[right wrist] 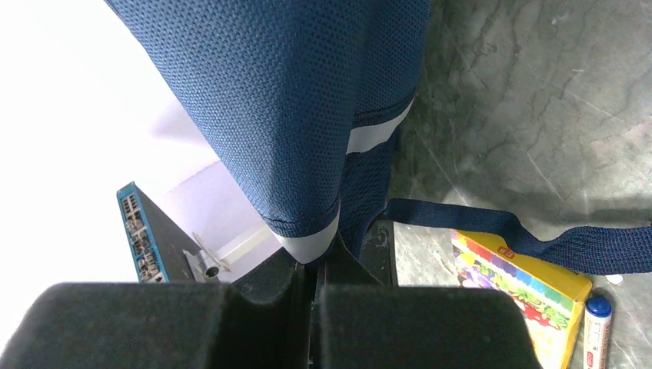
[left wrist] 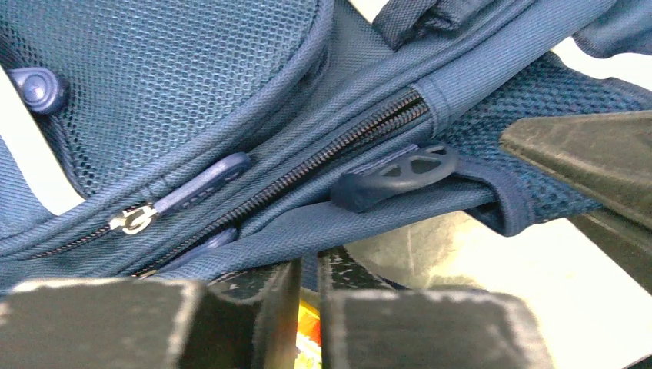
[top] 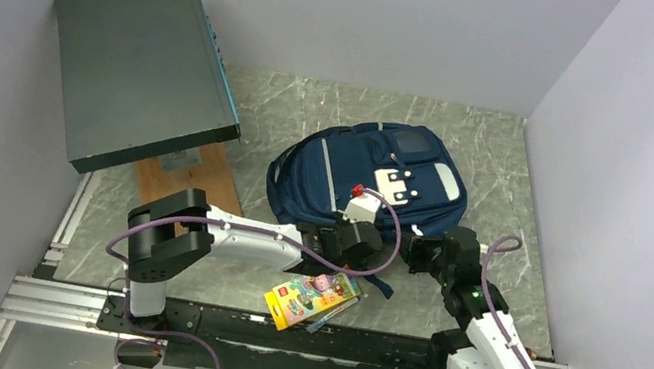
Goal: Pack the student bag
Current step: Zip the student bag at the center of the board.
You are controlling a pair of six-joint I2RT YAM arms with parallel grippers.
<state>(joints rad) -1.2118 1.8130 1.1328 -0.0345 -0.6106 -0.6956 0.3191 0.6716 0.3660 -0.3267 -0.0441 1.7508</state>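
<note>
Right claw point(right wrist: 314, 269) pinches a striped edge of the student bag point(right wrist: 307, 100) (left claw point(left wrist: 306, 273) at its zipper seam point(left wrist: 338, 150), grip unclear).

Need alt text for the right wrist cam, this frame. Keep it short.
The right gripper is pinched shut on a pale-banded mesh edge of the navy student bag, which fills the upper frame. Behind, on the green marbled table, a loose bag strap lies beside a yellow picture box and a blue-capped marker.

Taking the student bag point(top: 370, 177) as my landmark, I see the flat box point(top: 140, 70) behind it to the left, the carton point(top: 311, 300) just in front, and the left gripper point(top: 331, 238) and right gripper point(top: 419, 254) at its near edge
</note>
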